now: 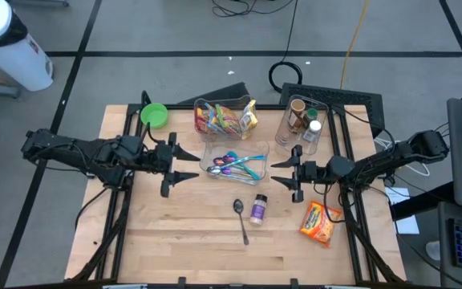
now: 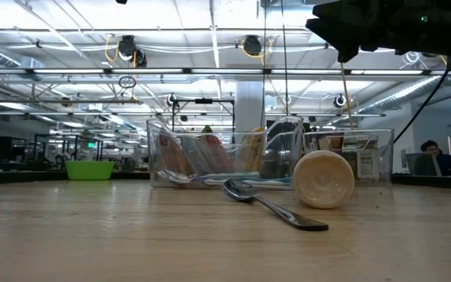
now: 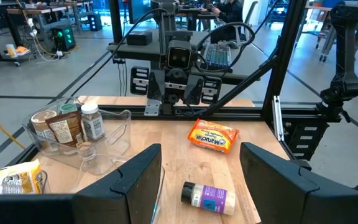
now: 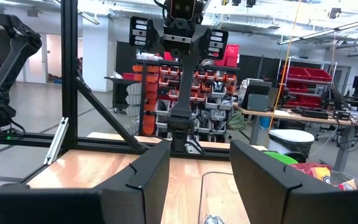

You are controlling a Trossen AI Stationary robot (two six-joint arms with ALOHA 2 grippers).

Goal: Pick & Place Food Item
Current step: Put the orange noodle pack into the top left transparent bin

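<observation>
An orange noodle packet (image 1: 320, 222) lies flat on the table (image 1: 175, 241) near its right edge, just below the right gripper (image 1: 277, 172). Both that gripper and the left gripper (image 1: 192, 163) hover with fingers apart, holding nothing. Between them sit a spice bottle (image 1: 258, 209), a spoon (image 1: 241, 218) and a clear bin (image 1: 235, 164) of what looks like cutlery.

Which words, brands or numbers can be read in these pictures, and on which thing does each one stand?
"Maruchan": on the orange noodle packet lying flat on the wooden table; its smaller print is too blurred to read.
Purple label of the small white bottle lying on its side: too blurred to read.
Labels of the brown jars in the clear plastic bin: too small to read.
Yellow snack bag: print is unreadable.
</observation>
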